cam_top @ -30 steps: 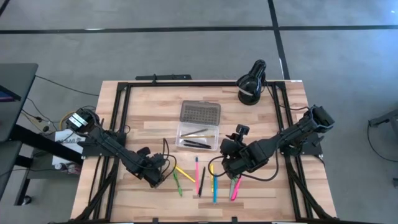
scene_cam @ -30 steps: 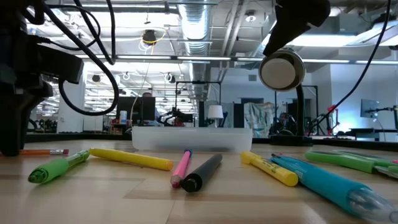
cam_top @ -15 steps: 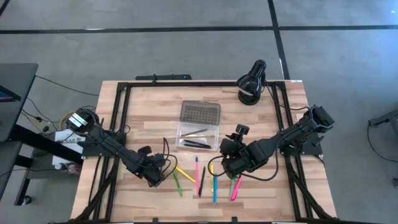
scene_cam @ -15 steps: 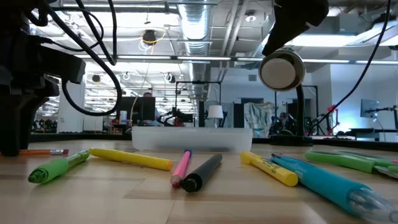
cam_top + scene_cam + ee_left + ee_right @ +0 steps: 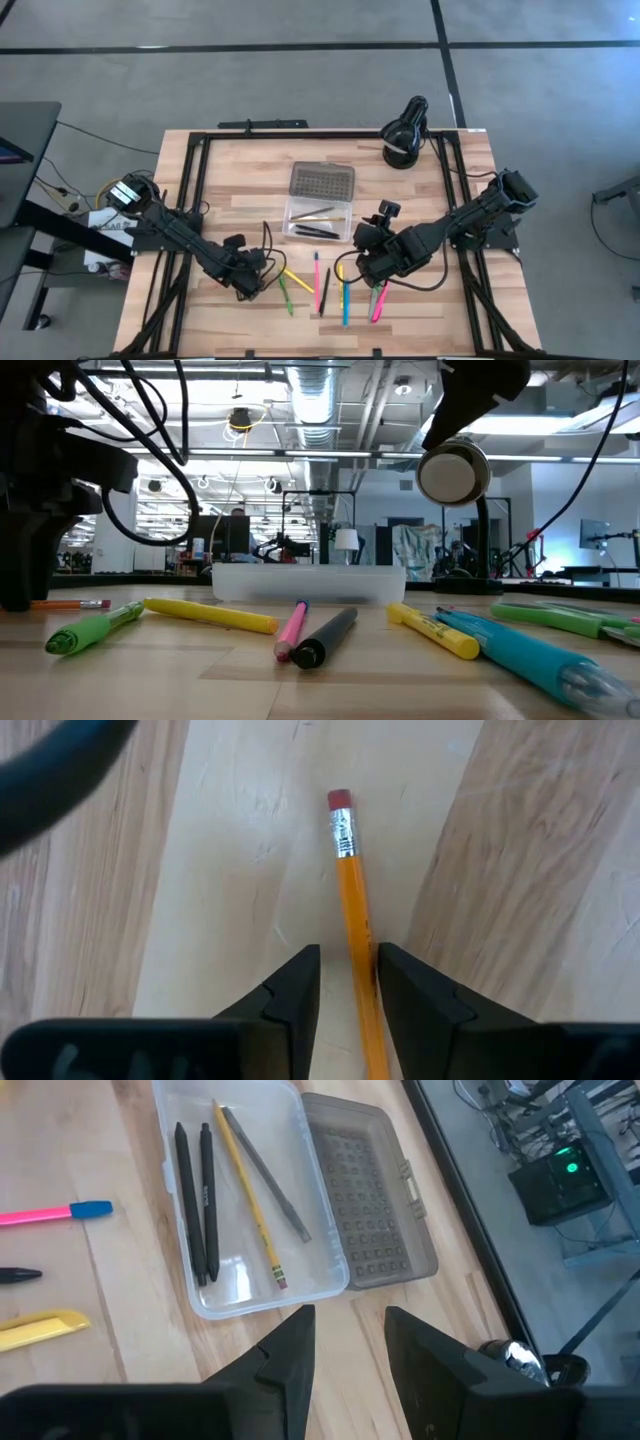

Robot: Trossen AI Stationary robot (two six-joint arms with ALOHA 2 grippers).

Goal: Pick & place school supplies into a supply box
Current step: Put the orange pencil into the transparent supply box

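The orange pencil with a metal band and a red eraser [image 5: 351, 900] lies flat on the pale wooden surface [image 5: 240, 180], at the left of the other loose supplies. The left pincer [image 5: 347, 990] is down over it, fingers a little apart with the pencil running between them; I cannot tell if they already touch it, so I judge the grasp is not yet made. You are in the picking step. The next move calls for closing on the pencil, lifting it clear and carrying it to the box.

The clear plastic supply box with a grey dotted lid [image 5: 250, 1210] stands open near the middle of the surface and holds a yellow pencil [image 5: 248, 1195], two black pens and a grey one. More markers, among them a blue one [image 5: 346, 300] and a green one [image 5: 285, 295], lie between the arms.

The right pincer [image 5: 348, 1345] hangs near the box, fingers apart and holding nothing. A black round lamp [image 5: 405, 135] stands at the far edge.
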